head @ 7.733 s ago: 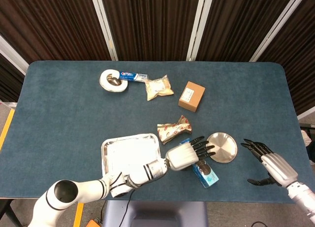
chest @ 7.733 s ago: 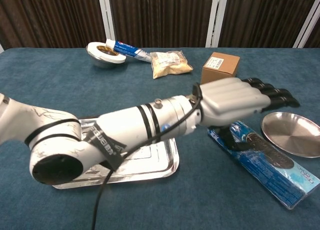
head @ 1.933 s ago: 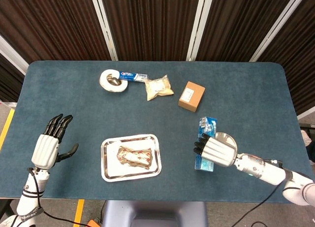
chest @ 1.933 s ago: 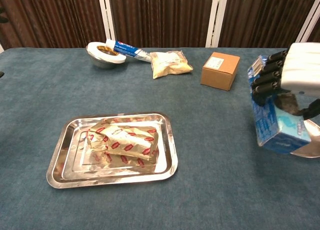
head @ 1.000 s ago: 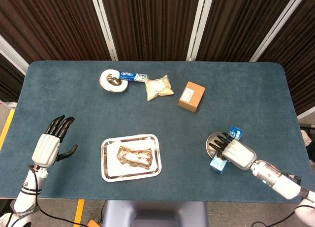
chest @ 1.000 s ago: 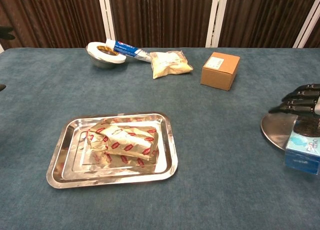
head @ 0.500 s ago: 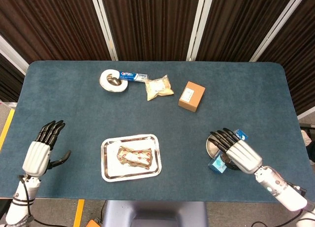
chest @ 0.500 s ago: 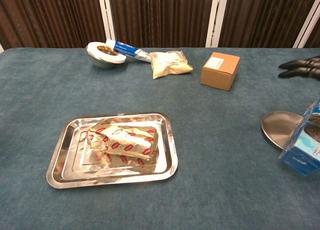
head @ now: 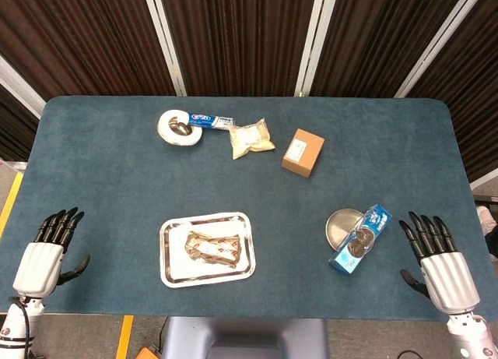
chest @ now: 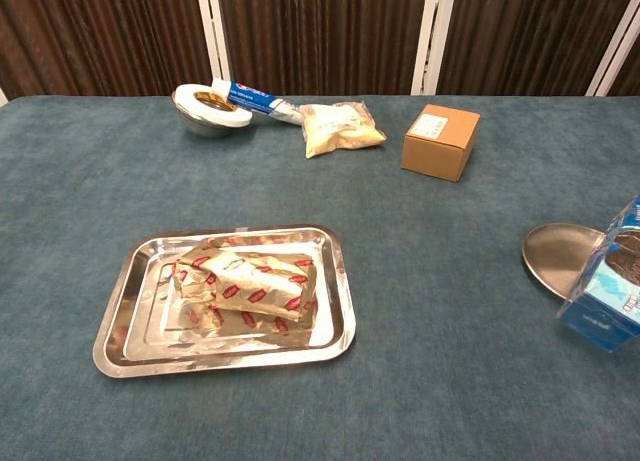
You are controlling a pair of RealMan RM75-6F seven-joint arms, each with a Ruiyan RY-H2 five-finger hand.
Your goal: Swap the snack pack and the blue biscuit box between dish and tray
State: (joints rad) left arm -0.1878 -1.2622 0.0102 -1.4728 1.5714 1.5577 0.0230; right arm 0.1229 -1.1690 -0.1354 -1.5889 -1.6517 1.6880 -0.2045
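Blue biscuit box (head: 359,240): lying tilted across the near-right rim of the dish (head: 342,223), its middle over the metal, both ends reaching beyond the rim.

Right hand (head: 440,263): just right of the dish, apart from the box, fingers (head: 424,230) spread and straight, holding nothing. Left hand (head: 43,255): far left of the dish, at the counter's near-left edge, fingers (head: 61,222) apart, likewise empty.

Snack pack (head: 212,245): left of the dish, lying flat inside the tray (head: 172,232).

Further out, beyond the dish: brown carton (head: 303,151); to the carton's left, a clear bag of pale pieces (head: 250,137), a white bowl (head: 178,128) and a toothpaste tube (head: 210,121) resting on its rim.

Progress, judging by positions: swap essentially made, with pack in tray and box at dish. Possibly left: seating the box squarely, since only part of it appears to rest on the dish.

Hard to tell: how much of the box actually bears on the dish. Chest view: box cut off at the right edge, neither hand visible. Head view: right wrist cropped at the lower border, left forearm likewise.
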